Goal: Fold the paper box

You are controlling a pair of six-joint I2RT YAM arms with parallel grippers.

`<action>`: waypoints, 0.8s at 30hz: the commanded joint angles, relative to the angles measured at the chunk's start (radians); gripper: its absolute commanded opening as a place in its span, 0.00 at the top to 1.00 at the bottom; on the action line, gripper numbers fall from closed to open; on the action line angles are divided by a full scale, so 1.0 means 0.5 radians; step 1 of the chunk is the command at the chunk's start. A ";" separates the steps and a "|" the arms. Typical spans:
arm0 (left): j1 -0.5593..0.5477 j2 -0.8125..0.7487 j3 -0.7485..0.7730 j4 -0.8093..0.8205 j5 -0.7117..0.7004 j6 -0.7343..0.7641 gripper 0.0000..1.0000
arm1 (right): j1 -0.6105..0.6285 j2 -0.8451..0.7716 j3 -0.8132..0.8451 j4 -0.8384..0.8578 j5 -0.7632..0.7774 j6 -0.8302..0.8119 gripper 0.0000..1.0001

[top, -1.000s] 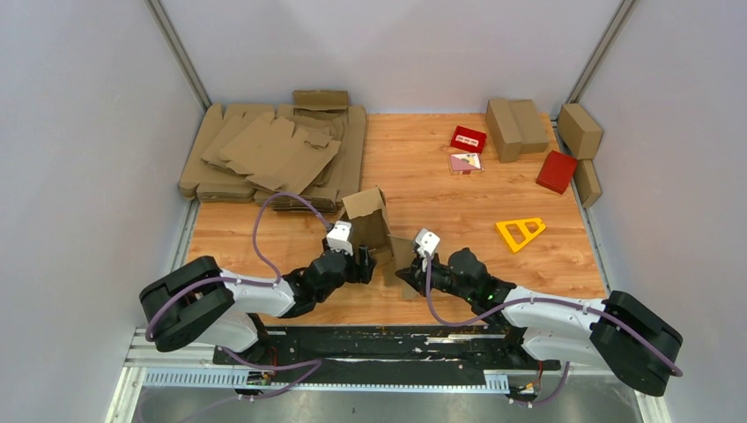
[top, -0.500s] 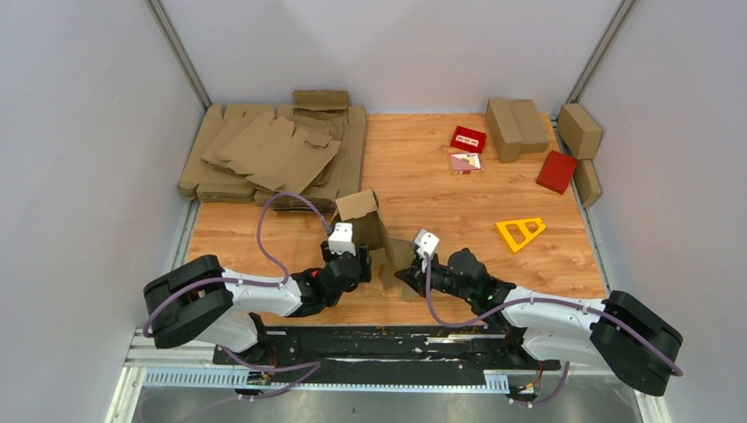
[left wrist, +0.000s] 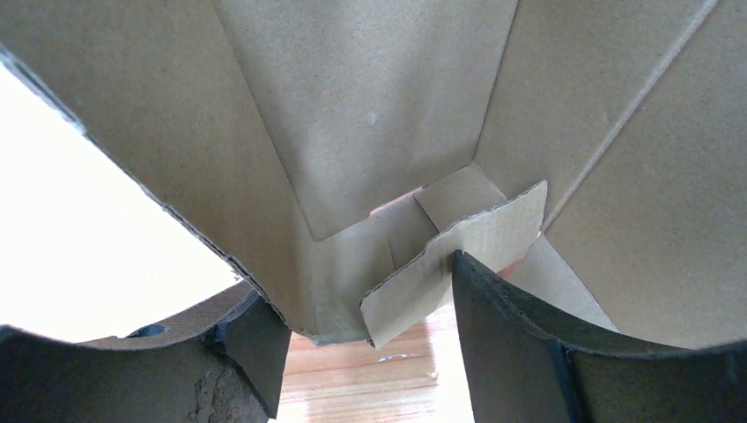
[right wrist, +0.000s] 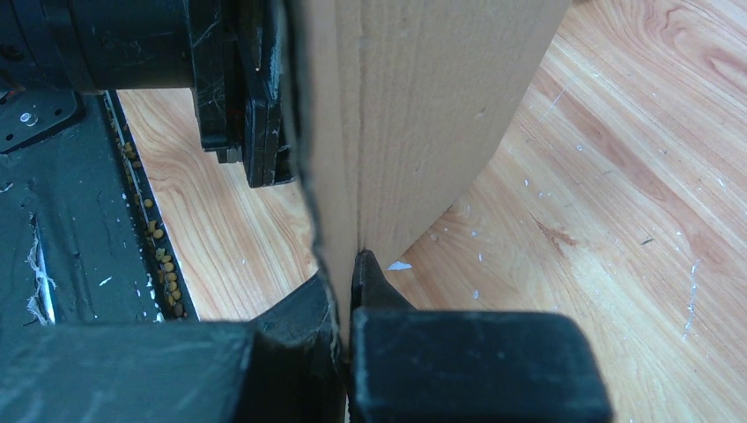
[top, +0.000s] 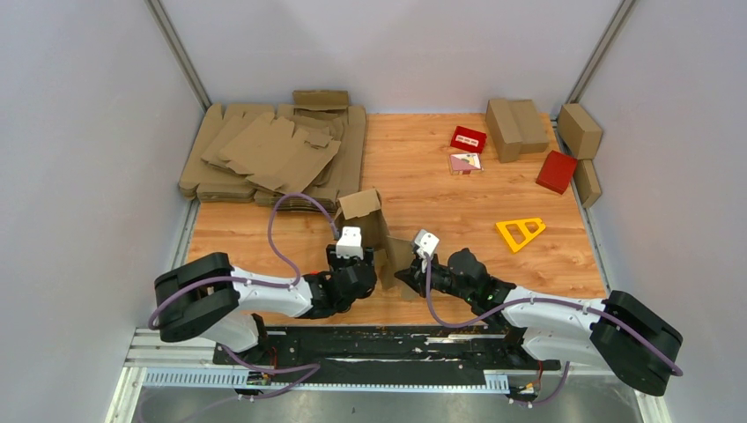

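Presently the paper box point(top: 363, 225) stands half-erected on end at about 6 o'clock on the bench point(top: 458, 211), between the two arms. One of its side panels is pinched by the right gripper point(right wrist: 351, 273), whose fingers point(right wrist: 476, 370) are pressed together on the cardboard edge. The left gripper point(left wrist: 361, 300) is set at the box's open end with its fingers point(left wrist: 520, 344) spread. A lower corner of the wall and a small inner flap point(left wrist: 458, 251) lie between them, and the flap's edge is touched by one finger.

The step in hand is judged to be the turning-in of that flap. It would be done well if the panel were held steady by the right gripper while the flap is pushed close to its crease, so that it hinges rather than buckles. The wall should not be caught together with the flap, or the corner may be crushed.
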 commanded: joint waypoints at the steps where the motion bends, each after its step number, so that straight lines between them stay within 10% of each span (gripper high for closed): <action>1: -0.053 0.062 0.120 -0.058 -0.199 -0.105 0.30 | 0.022 0.007 0.036 -0.012 -0.070 0.017 1.00; 24: -0.054 0.037 0.101 0.151 0.172 -0.217 0.16 | 0.023 -0.057 0.021 -0.007 -0.115 0.032 1.00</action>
